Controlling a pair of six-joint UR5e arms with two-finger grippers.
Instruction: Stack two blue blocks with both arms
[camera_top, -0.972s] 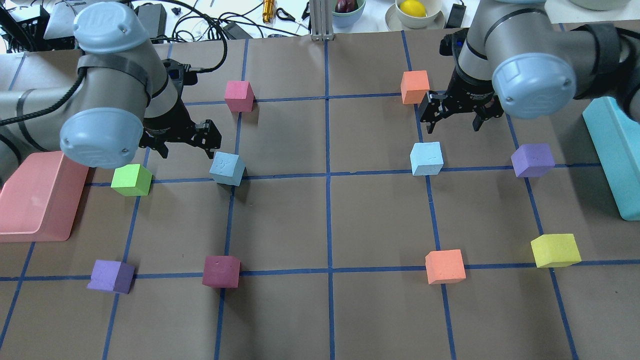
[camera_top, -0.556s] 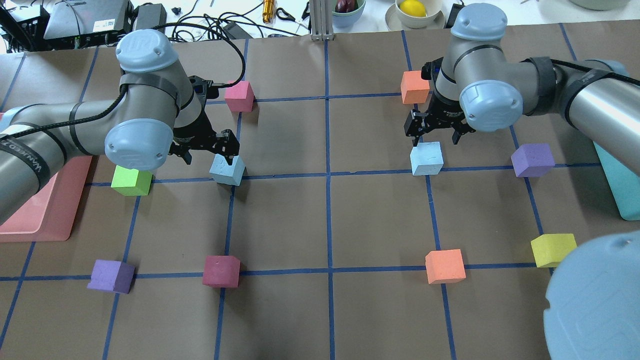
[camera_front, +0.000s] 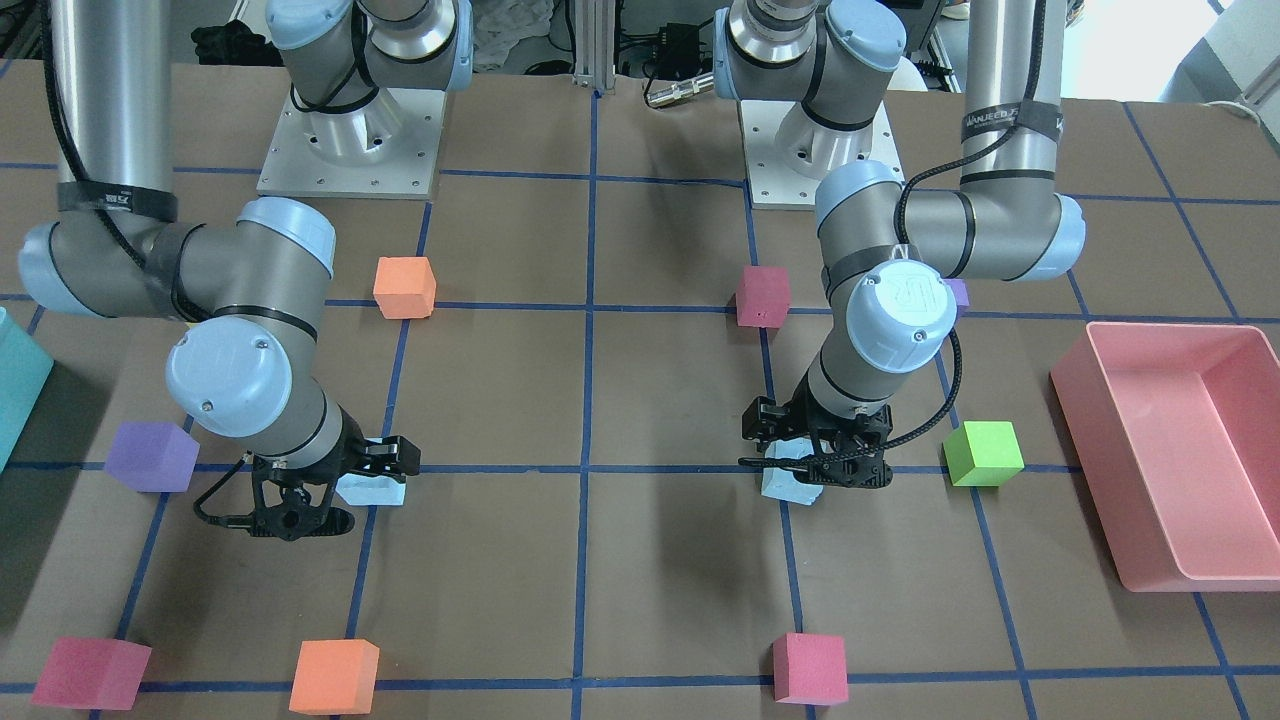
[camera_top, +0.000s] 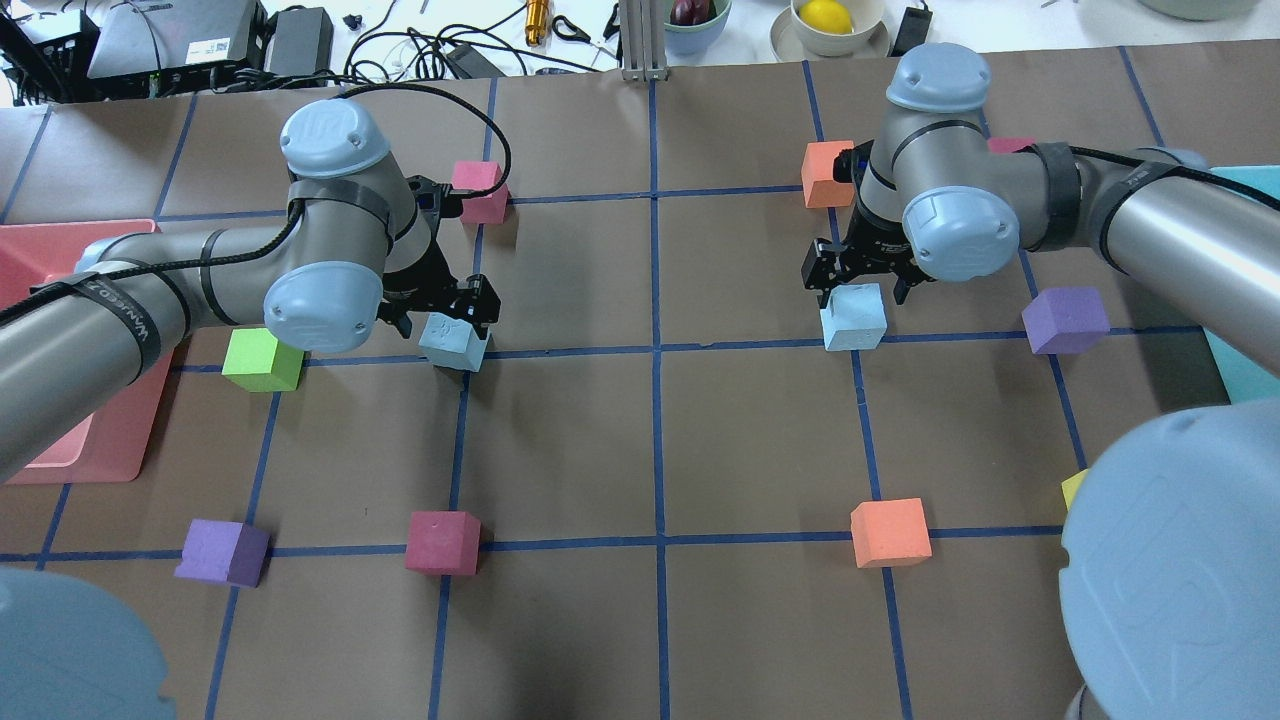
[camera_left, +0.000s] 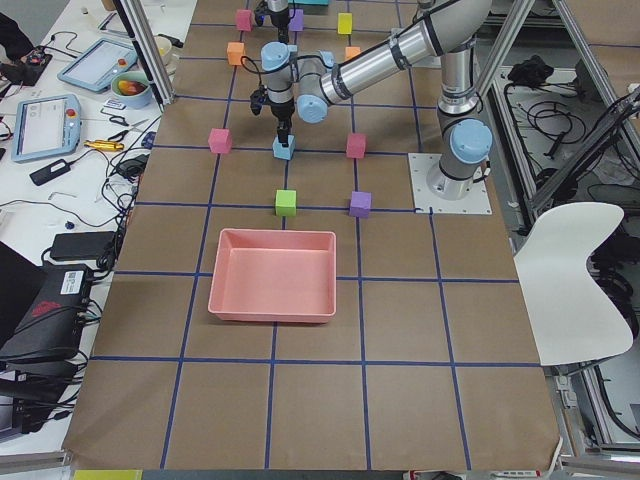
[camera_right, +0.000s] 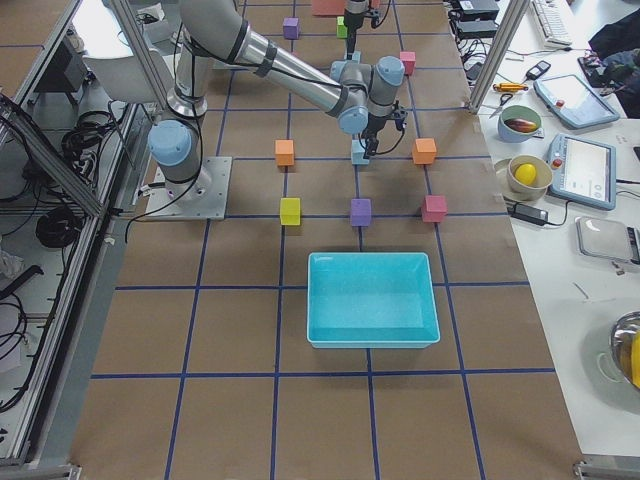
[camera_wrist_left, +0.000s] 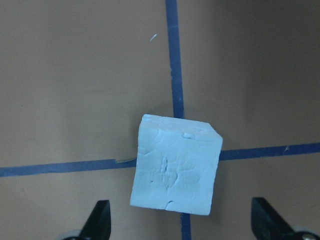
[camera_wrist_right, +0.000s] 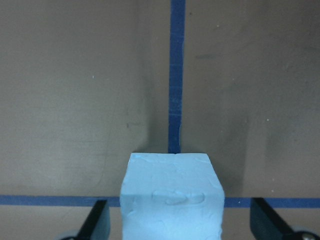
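Note:
Two pale blue blocks sit on the brown table. The left blue block (camera_top: 455, 345) lies on a tape crossing, slightly turned. My left gripper (camera_top: 440, 315) is open and low over it. In the left wrist view the block (camera_wrist_left: 175, 165) sits between the spread fingertips (camera_wrist_left: 100, 220). The right blue block (camera_top: 853, 318) rests under my right gripper (camera_top: 860, 275), which is also open. In the right wrist view that block (camera_wrist_right: 171, 200) is centred between the fingertips (camera_wrist_right: 97, 220). Neither block is gripped.
A green cube (camera_top: 262, 360) sits just left of the left block, and a pink cube (camera_top: 480, 190) lies behind it. An orange cube (camera_top: 828, 172) and a purple cube (camera_top: 1065, 320) flank the right block. A pink bin (camera_front: 1090, 420) and a teal bin (camera_right: 310, 300) stand at the table ends.
Both arms have reached further over the table and come down. Each open gripper has moved from beside its blue block to over it. The blocks have not moved.

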